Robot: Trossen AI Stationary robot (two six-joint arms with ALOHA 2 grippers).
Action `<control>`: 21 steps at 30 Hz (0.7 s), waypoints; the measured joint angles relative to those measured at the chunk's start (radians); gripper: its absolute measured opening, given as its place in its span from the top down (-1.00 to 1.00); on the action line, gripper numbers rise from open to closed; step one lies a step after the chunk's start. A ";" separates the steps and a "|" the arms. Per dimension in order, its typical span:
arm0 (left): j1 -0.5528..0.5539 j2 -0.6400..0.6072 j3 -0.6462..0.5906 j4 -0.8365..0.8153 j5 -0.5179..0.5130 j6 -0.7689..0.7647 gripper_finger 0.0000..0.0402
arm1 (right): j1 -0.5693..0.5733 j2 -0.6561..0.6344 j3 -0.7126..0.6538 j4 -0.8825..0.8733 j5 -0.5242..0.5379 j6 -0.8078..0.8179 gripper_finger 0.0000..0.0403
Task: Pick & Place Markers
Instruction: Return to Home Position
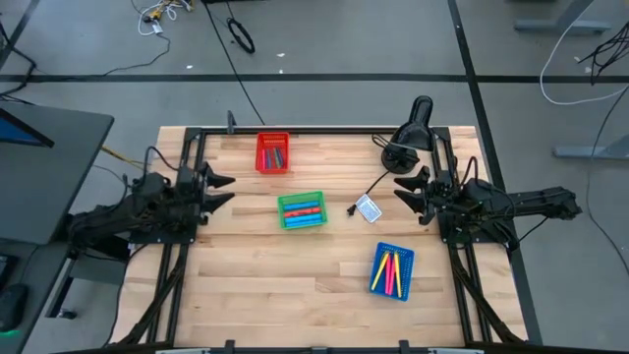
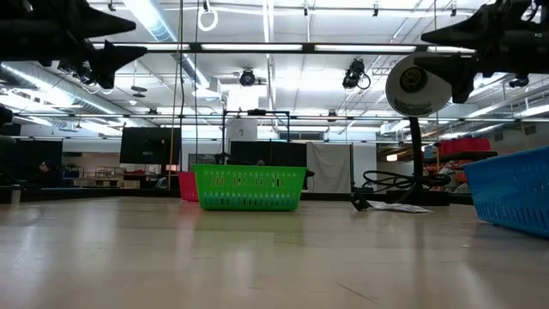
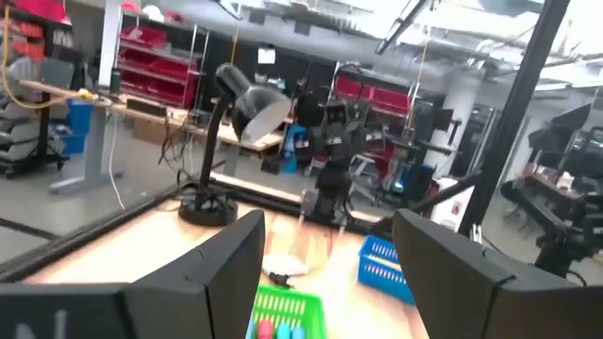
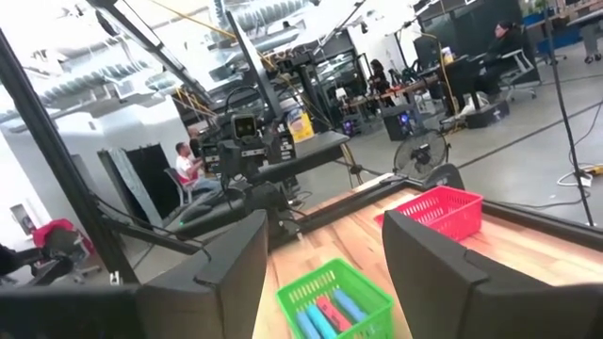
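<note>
Green tray of markers sits between my left gripper and right gripper, both wide and empty. I judge we're homing; next, just settle the arms.

Markers in red tray too small for a count; blue tray partly beyond low view's edge

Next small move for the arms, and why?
Probably just settle both arms at home and stop. The visible markers all lie in the red tray, green tray and blue tray; none lies loose on the table. The left gripper and right gripper are open, empty and raised at the table's sides.
</note>
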 joint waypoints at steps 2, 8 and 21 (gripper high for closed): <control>0.000 0.000 -0.027 0.025 0.001 -0.003 -0.20 | 0.000 0.000 0.000 -0.004 0.000 -0.008 -0.04; 0.000 0.000 -0.079 0.072 0.001 -0.012 -0.20 | 0.000 0.000 0.000 -0.011 0.008 -0.023 -0.04; 0.000 0.002 -0.168 0.169 -0.015 -0.010 -0.20 | 0.000 -0.001 -0.066 0.019 0.088 0.012 -0.04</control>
